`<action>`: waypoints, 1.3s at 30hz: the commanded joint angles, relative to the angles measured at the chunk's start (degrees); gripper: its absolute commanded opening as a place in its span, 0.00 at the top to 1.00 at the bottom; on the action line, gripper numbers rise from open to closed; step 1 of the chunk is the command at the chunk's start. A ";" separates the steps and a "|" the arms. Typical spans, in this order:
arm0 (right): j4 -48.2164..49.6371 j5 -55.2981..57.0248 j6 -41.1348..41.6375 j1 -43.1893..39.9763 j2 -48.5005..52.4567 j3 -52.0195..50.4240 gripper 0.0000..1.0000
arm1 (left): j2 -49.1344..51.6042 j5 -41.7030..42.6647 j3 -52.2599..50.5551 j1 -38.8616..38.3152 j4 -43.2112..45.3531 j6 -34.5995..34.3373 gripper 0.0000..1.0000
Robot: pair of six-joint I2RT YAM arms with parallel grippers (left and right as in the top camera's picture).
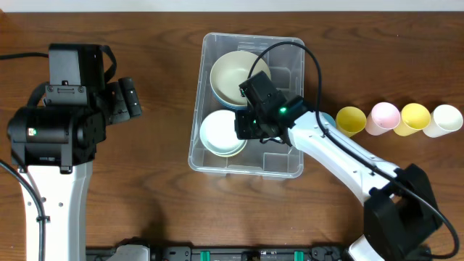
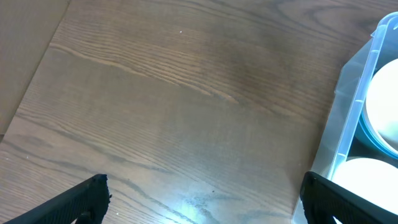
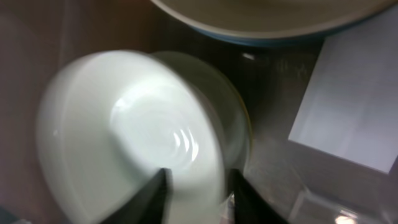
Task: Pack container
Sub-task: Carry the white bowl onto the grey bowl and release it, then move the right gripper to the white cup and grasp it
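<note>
Right now the right gripper (image 1: 247, 127) is down inside the clear container (image 1: 197, 156), at the right edge of the small white bowl (image 1: 220, 133). This bowl sits tilted on another bowl in the near half of the box, and the big cream bowl (image 1: 238, 75) fills the far half. In the right wrist view one finger is over the inside of the small bowl and the other is outside it, so the rim runs between the jaws. That picture is blurry, so I cannot tell if they pinch the rim or just stand around it. The bowl is round, so it has no long side, and only the rim matters. The left gripper (image 2: 205, 186) is wide open over bare table (image 2: 155, 93), just left of the box, holding nothing. The right arm is much nearer. Five cups (image 1: 399, 119) wait in a row to the right of the box.
</note>
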 commanded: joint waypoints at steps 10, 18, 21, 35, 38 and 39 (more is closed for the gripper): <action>-12.94 12.66 -2.54 -15.41 -24.90 3.06 0.27 | 0.02 -0.09 0.46 0.26 -0.13 -0.94 0.02; -18.60 12.70 -2.54 -48.26 -33.55 3.04 0.14 | 0.02 -0.09 0.46 0.26 -0.13 -0.94 0.02; -18.84 12.61 -2.54 -59.91 -32.13 2.97 0.14 | 0.02 -0.07 0.46 0.24 -0.13 -0.94 0.02; -7.58 8.37 0.70 -76.94 -10.99 2.97 0.18 | 0.02 -0.07 0.46 0.24 -0.13 -0.94 0.02; -6.67 8.39 0.70 -76.91 -6.84 2.97 0.19 | 0.02 -0.07 0.46 0.26 -0.13 -0.94 0.02; -6.36 8.39 0.68 -76.94 -5.35 2.97 0.19 | 0.02 -0.09 0.46 0.26 -0.13 -0.94 0.02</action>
